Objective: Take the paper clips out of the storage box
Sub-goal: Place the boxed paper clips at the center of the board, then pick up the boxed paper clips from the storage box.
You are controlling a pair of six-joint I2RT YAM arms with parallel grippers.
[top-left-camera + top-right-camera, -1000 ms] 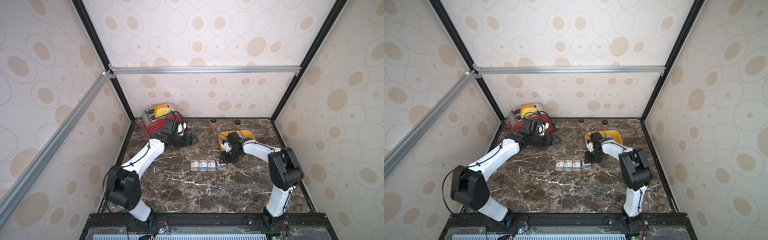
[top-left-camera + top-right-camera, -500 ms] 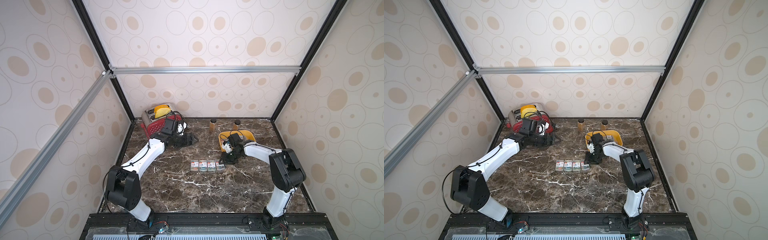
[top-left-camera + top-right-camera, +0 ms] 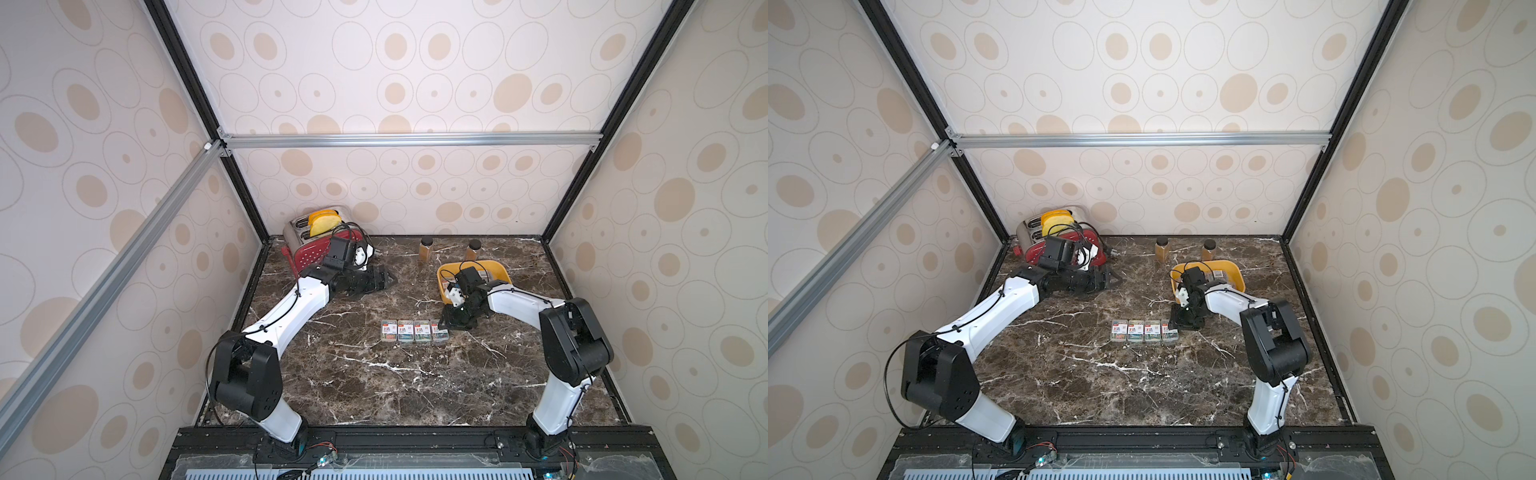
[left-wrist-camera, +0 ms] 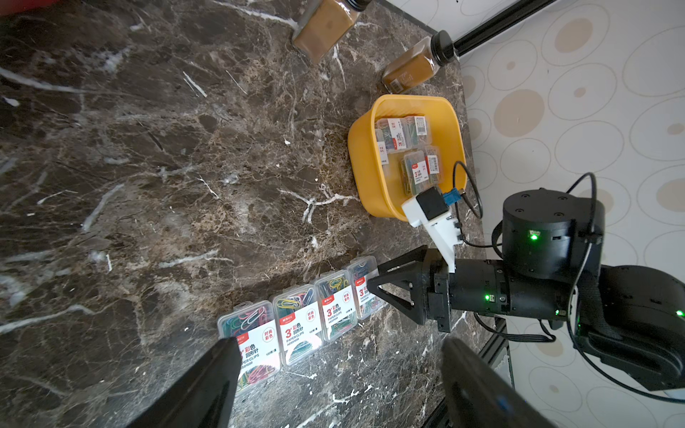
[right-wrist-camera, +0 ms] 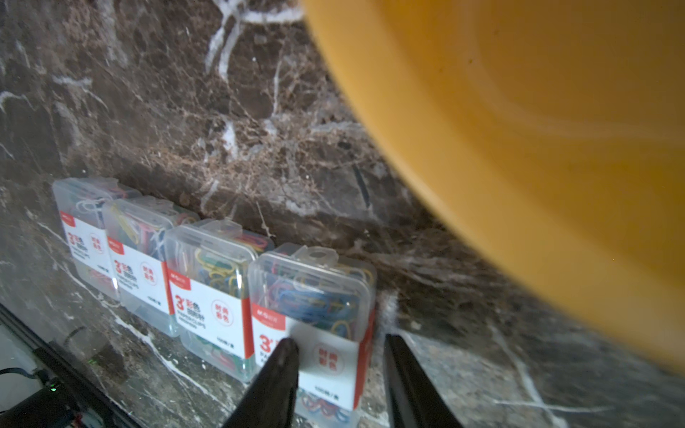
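In both top views you look down on a dark brown marble-patterned table (image 3: 374, 386). It is boxed in by cream walls papered with tan ovals, and a silver aluminium bar (image 3: 407, 139) crosses the back. Four small clear rectangular plastic cases of multicoloured paper clips (image 3: 414, 330) lie side by side mid-table. They are outside the shallow yellow plastic storage box (image 3: 500, 270) with rounded corners, which sits at back right. Your right gripper (image 3: 451, 323) points down at the row's right end. Your left gripper (image 3: 384, 280) hangs well apart, near the red dotted toaster (image 3: 309, 254). Two brown black-capped bottles (image 3: 426, 249) stand behind the box.

The left wrist view gives you what the top views barely show: several more cases (image 4: 404, 135) lie jumbled inside the storage box (image 4: 365, 159), some overlapping. Here your left gripper (image 4: 341, 344) has its jaws wide, with nothing between them. The right gripper (image 4: 370, 287) has its tip over the fourth case of the row (image 4: 296, 322). The white-and-red labels show a red 3, Chinese characters and "PAPER CLIPS".

The right wrist view brings you close to the end case (image 5: 315, 307), which lies flat in line with the others. The box's outer wall (image 5: 537, 148) is a yellow blur beside it. Your right gripper (image 5: 339, 344) has its jaws a narrow way apart. One finger is in front of the label and the other is just past the case's edge, and they clamp nothing.
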